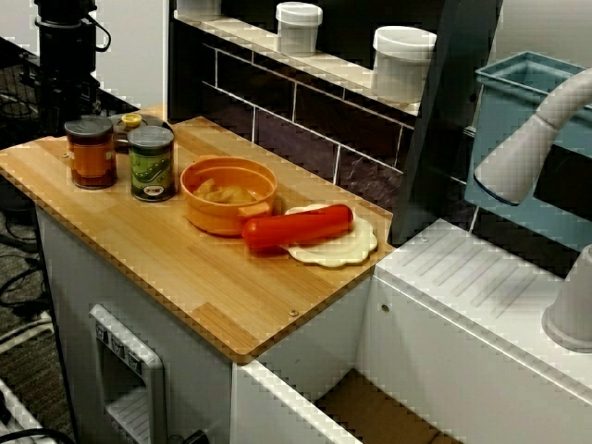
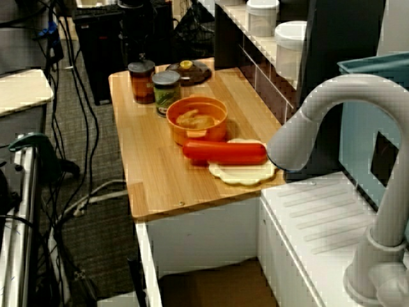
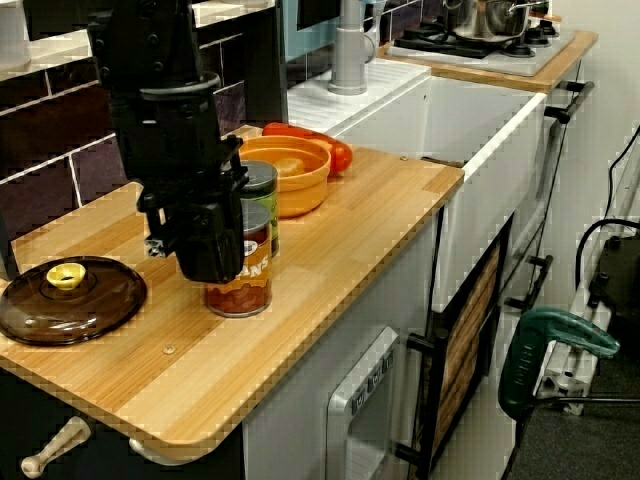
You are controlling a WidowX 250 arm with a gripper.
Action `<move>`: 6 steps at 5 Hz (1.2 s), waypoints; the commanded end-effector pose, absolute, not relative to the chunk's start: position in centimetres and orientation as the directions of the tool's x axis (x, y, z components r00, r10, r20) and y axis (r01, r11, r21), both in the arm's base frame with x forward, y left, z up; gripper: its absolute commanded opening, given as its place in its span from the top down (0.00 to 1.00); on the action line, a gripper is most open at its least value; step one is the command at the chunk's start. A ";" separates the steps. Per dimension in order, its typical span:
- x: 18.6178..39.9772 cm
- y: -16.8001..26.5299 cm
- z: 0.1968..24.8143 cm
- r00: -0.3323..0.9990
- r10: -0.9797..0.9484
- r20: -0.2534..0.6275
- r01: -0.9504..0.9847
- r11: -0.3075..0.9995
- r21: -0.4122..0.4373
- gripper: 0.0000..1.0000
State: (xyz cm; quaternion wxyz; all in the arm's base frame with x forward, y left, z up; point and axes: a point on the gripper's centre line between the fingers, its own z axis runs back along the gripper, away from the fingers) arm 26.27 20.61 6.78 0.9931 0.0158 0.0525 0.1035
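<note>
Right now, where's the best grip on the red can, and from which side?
Probably the round wall of the red can, near its top, coming down from above. It stands upright, so the fingers can straddle it. The green can stands close beside it, so keep the fingers off that side. The gripper hangs right by the red can.

Matte black hand [image 3: 205, 262]; a jar [image 3: 240, 290] with a rust-orange label and dark top; a green-labelled can [image 1: 152, 165]; a bright orange bowl [image 1: 208, 220]; a glossy red sausage [image 1: 298, 227]; a cream plate [image 1: 338, 250]; a dark brown lid [image 3: 95, 305] with a yellow knob [image 3: 66, 275]; a honey-coloured counter [image 1: 185, 268] with fine wood-grain stripes
</note>
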 end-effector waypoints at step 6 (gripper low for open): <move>25.9 17.4 10.2 0.988 0.138 -0.071 -0.141 0.989 -0.035 1.00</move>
